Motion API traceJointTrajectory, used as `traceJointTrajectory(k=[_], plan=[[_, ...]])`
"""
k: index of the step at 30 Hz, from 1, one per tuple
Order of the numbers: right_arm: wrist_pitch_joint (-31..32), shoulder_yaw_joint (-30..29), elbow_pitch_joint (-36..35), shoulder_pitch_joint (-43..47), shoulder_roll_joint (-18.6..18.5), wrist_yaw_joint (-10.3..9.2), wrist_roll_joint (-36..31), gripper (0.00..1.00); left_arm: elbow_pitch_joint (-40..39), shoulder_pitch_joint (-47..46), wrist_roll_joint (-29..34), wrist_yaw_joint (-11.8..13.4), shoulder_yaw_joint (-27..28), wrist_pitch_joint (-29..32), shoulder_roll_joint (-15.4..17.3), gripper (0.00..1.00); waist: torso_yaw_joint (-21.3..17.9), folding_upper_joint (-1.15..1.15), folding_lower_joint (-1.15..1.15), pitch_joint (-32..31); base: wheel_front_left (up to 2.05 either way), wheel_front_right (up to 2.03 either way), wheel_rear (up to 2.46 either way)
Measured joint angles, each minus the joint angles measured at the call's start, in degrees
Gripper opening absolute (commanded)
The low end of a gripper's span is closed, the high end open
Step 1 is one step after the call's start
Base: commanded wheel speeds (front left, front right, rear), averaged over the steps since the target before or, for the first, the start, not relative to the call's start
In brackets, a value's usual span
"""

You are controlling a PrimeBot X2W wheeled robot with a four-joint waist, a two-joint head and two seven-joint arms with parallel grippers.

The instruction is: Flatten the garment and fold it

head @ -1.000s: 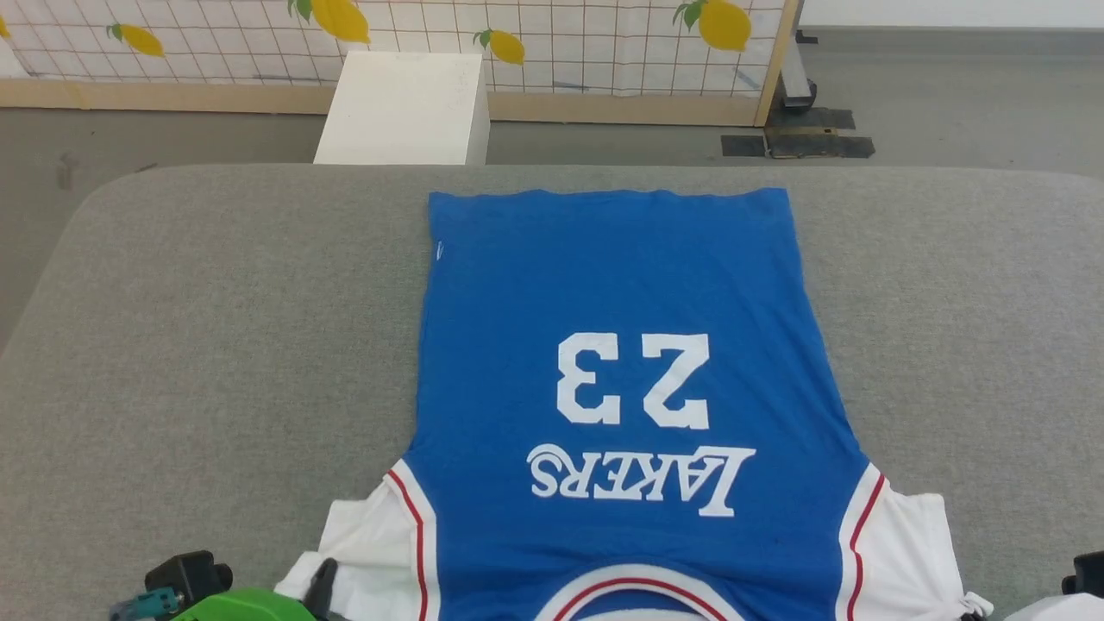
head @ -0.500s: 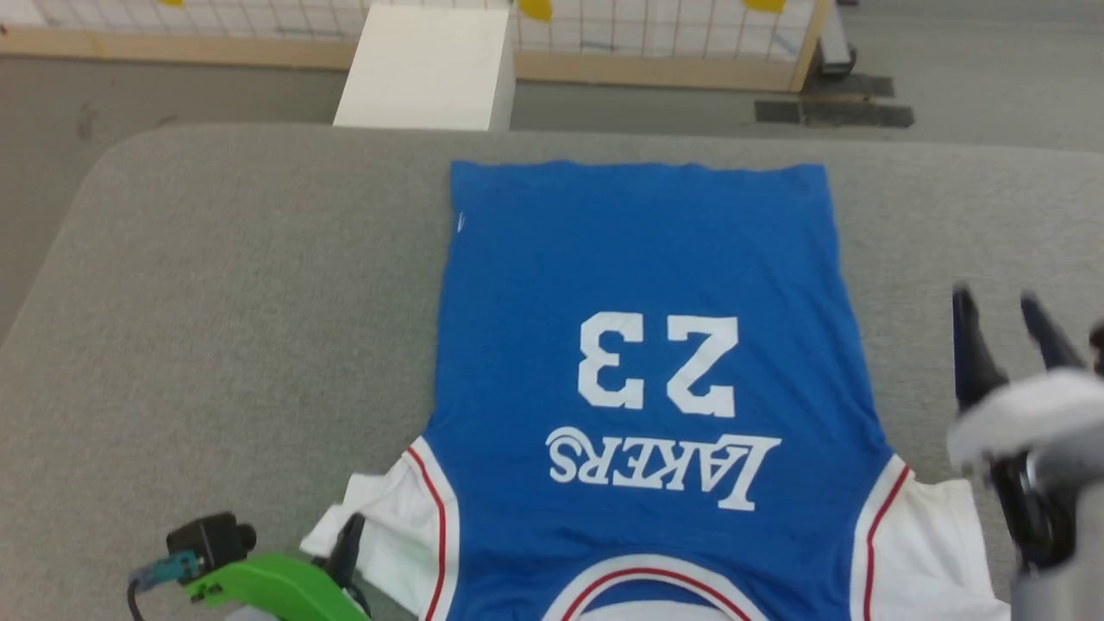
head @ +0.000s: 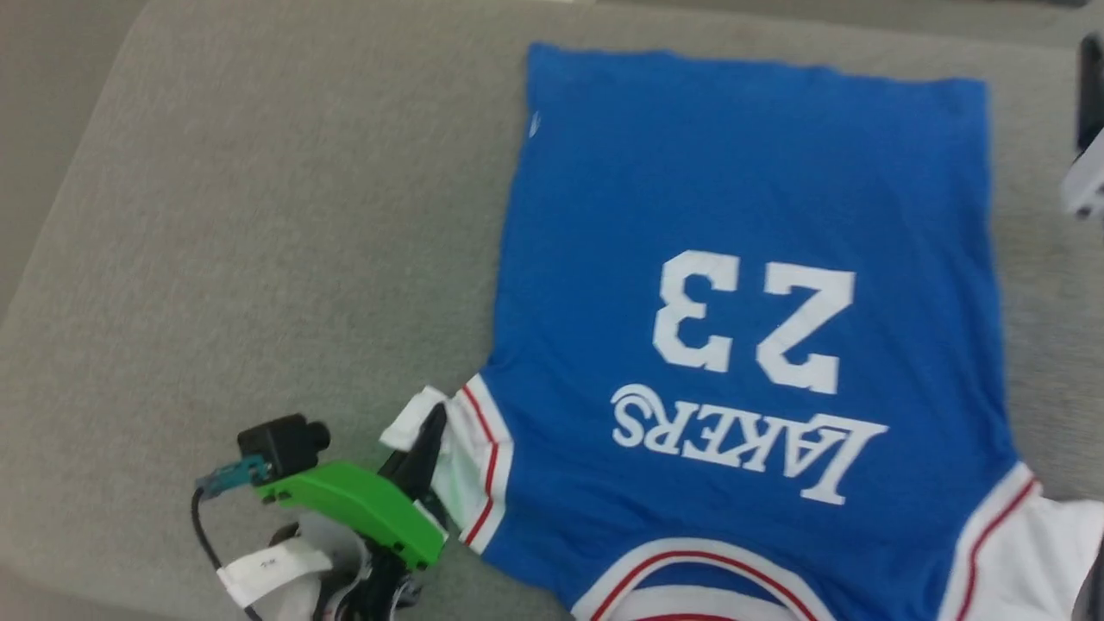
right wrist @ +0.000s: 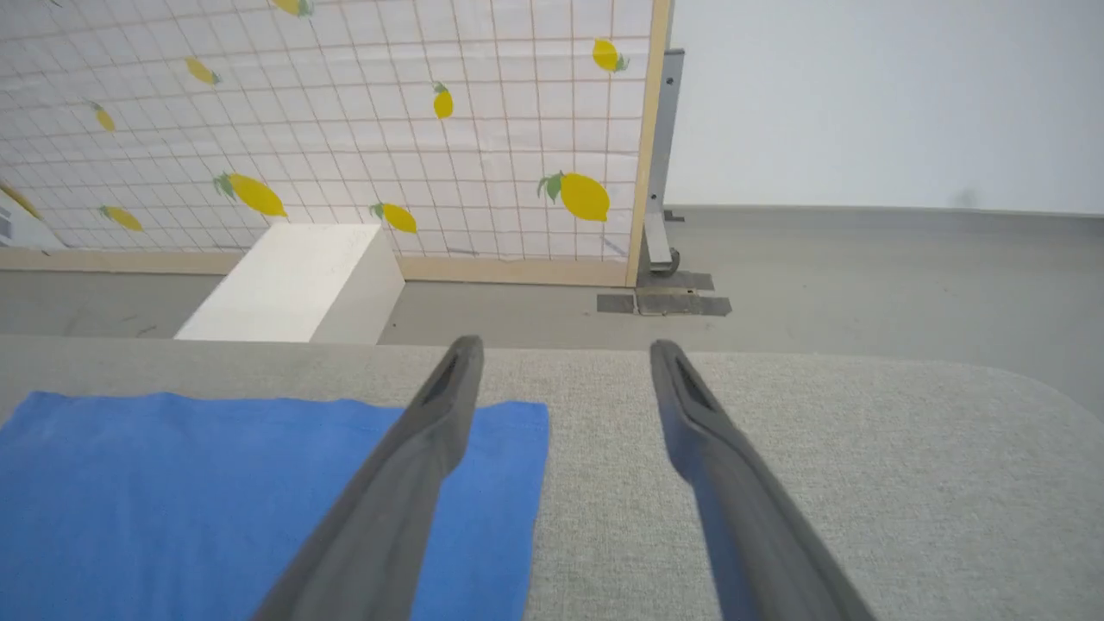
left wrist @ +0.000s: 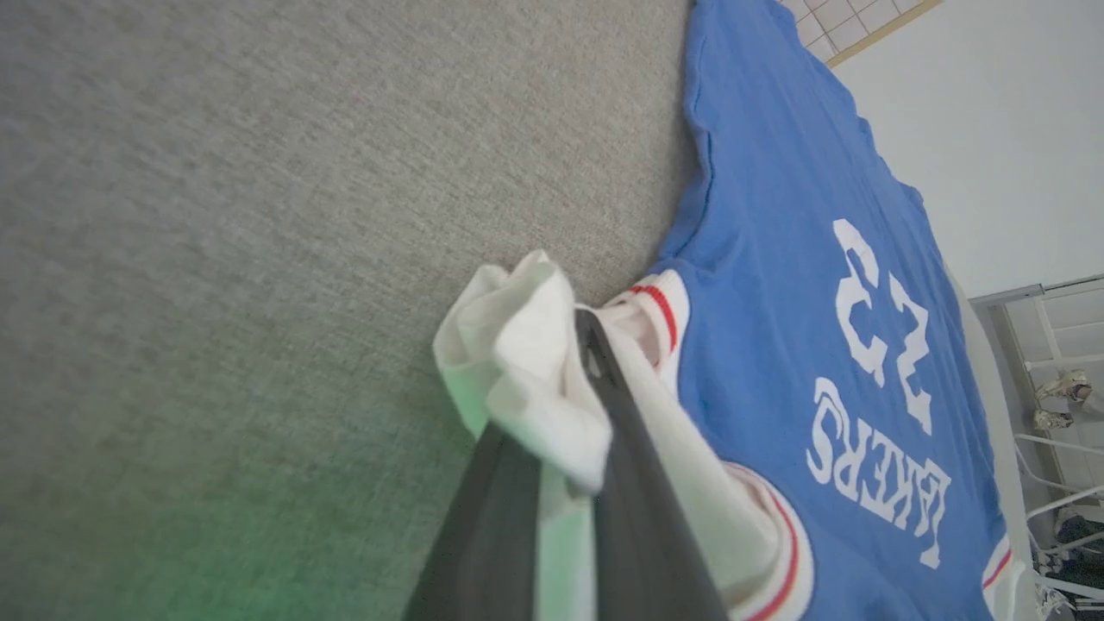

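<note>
Blue basketball jersey [head: 742, 198] lies print side up, spread on the grey padded table [head: 259, 216], hem toward the far edge. Its white sleeve [left wrist: 517, 345] is bunched and pinched in the left gripper [head: 429, 431]. The right gripper [right wrist: 561, 354] hovers above the hem corner, fingers spread wide, holding nothing.

A bright blue jersey-style shirt [head: 742, 216] with white sleeves, red-striped trim and white lettering lies spread flat across the frame's right, collar at the bottom edge.
</note>
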Motion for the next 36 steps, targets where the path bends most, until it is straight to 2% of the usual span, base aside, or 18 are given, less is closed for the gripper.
traceJointTrajectory(k=[9,13,16,17,18,19,20,21,23,26,29,34,36], plan=[[16.01,-5.26,5.15,-9.71,-3.26,0.0,-7.64,1.0,1.65,-4.4,-0.24,-3.15,-3.39,-2.63,-2.29,0.0,6.12,0.0,0.0,7.73,0.0,0.0,0.0],[25.31,-9.42,4.07,-12.24,-2.63,0.0,-13.19,1.0,1.19,-5.45,0.05,-4.09,-5.05,-3.5,-2.56,0.0,8.36,0.0,0.0,10.83,0.0,0.0,0.0],[31.65,-11.77,1.65,-13.14,-0.51,0.0,-17.06,1.0,0.63,-5.94,0.05,-4.68,-5.68,-4.24,-2.98,0.0,9.58,0.01,0.0,12.91,0.0,0.0,0.0],[33.37,-12.55,0.21,-13.39,0.35,-0.01,-18.35,0.97,0.45,-6.05,0.05,-4.85,-5.82,-4.42,-3.09,0.0,9.94,0.0,0.0,13.55,0.0,0.0,0.0],[35.12,-13.08,-1.34,-13.94,0.91,-0.01,-19.52,0.44,0.34,-6.25,0.05,-5.01,-5.98,-4.57,-3.2,0.0,10.28,0.0,0.0,14.13,0.0,0.0,0.0],[36.06,-13.21,-2.54,-14.22,1.22,-0.01,-20.07,0.18,0.27,-6.38,0.05,-5.08,-6.08,-4.68,-3.25,0.0,10.51,0.0,0.0,14.53,0.0,0.0,0.0],[36.33,-13.19,-3.98,-14.24,1.65,-0.01,-20.51,0.0,0.21,-6.49,0.16,-5.15,-6.2,-5.04,-3.3,0.0,10.78,0.01,0.0,14.95,0.0,0.0,0.0],[36.34,-13.25,-5.02,-14.19,2.13,-0.01,-20.71,0.0,0.15,-6.59,0.22,-5.3,-6.23,-5.27,-3.35,0.0,11.02,0.0,0.0,15.22,0.0,0.0,0.0],[34.84,-13.28,-6.67,-13.63,3.1,0.0,-20.29,0.0,0.27,-6.73,0.21,-5.33,-6.24,-5.36,-3.47,0.0,11.21,0.0,0.0,15.19,0.0,0.0,0.0],[28.29,-12.35,-8.26,-10.45,3.78,0.0,-17.64,0.0,0.8,-6.82,0.21,-5.32,-6.23,-5.39,-3.5,0.0,11.21,0.0,0.0,14.43,0.0,0.0,0.0],[19.2,-10.9,-8.94,-5.48,3.58,0.0,-13.54,0.0,1.75,-6.74,0.21,-5.06,-5.9,-5.41,-3.41,0.0,10.99,0.0,0.0,12.99,0.0,0.0,0.0],[0.92,-6.92,-9.94,5.15,3.2,0.0,-7.55,0.0,2.9,-4.32,0.21,-2.5,-4.14,-5.27,-1.05,0.0,9.9,0.0,0.0,8.93,0.0,0.0,0.0],[-4.17,-5.86,-10.11,9.15,3.36,0.0,-6.45,0.0,2.86,-2.42,0.21,-1.23,-3.28,-4.93,0.25,0.0,9.19,0.0,0.0,7.08,0.0,0.0,0.0]])
